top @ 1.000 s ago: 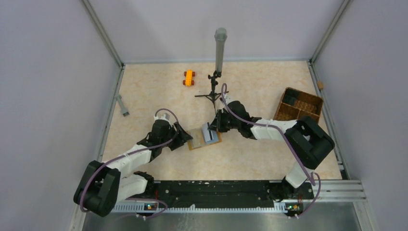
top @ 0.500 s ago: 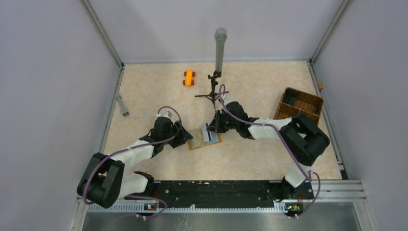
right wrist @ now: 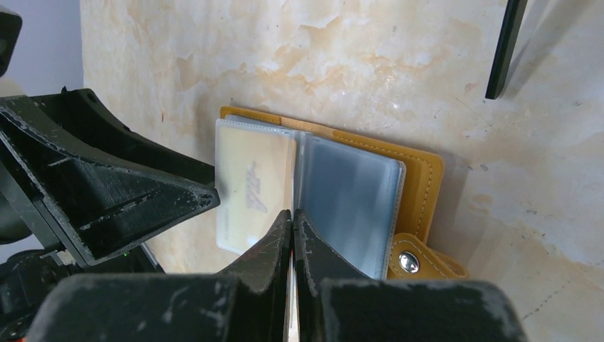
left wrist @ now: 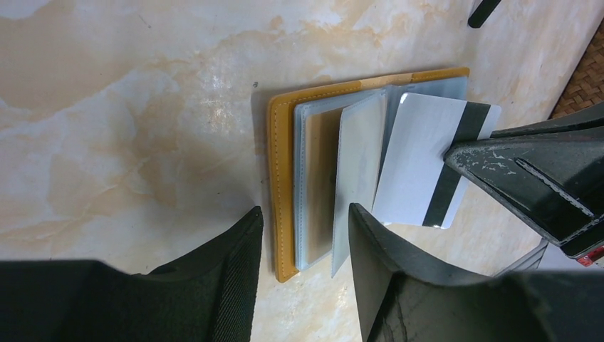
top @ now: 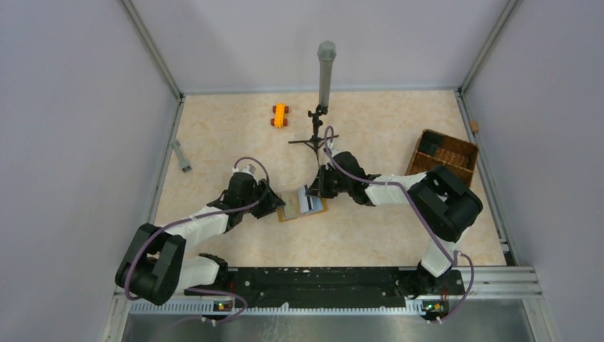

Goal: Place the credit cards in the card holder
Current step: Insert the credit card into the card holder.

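The card holder [top: 302,205] lies open on the table, mustard-orange with clear plastic sleeves [left wrist: 335,185] fanned up and a snap tab [right wrist: 409,262]. My right gripper [top: 313,191] is shut on a pale credit card [left wrist: 420,167] with a black stripe and holds its far edge over the sleeves. That card shows only as a thin white sliver between the fingers [right wrist: 320,263] in the right wrist view. My left gripper [left wrist: 303,231] is open and straddles the holder's near edge and one raised sleeve. A cream sheet with grey print [right wrist: 253,187] sits in one sleeve.
An orange toy car [top: 280,115] and a black tripod with a grey tube [top: 325,71] stand at the back. A wicker basket [top: 441,155] sits at the right. A small grey object [top: 181,155] lies near the left wall. One tripod leg [right wrist: 504,50] lies close to the holder.
My left gripper's jaws have narrowed around the holder's edge and its arm has shifted a little. The right gripper with the card has edged slightly toward the holder.
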Robot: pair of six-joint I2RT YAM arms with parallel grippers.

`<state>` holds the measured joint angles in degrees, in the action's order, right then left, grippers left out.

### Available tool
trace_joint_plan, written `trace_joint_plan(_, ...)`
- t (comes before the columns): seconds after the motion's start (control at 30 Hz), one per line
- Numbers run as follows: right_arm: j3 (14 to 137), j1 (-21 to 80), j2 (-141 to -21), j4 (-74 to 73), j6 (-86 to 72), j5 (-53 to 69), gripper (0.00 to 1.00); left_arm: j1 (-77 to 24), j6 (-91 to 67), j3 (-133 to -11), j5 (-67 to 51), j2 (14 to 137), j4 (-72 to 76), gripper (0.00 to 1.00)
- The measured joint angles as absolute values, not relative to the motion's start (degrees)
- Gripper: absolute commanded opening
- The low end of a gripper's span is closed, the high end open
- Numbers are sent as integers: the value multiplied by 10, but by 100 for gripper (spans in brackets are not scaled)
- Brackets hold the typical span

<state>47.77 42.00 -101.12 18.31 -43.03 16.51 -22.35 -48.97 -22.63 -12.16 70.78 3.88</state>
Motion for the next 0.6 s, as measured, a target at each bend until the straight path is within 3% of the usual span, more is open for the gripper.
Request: trace_joint_plan(0.6,459,420,-1025,213,-524,160,0,-221,-484,-228,-125,746,76,30)
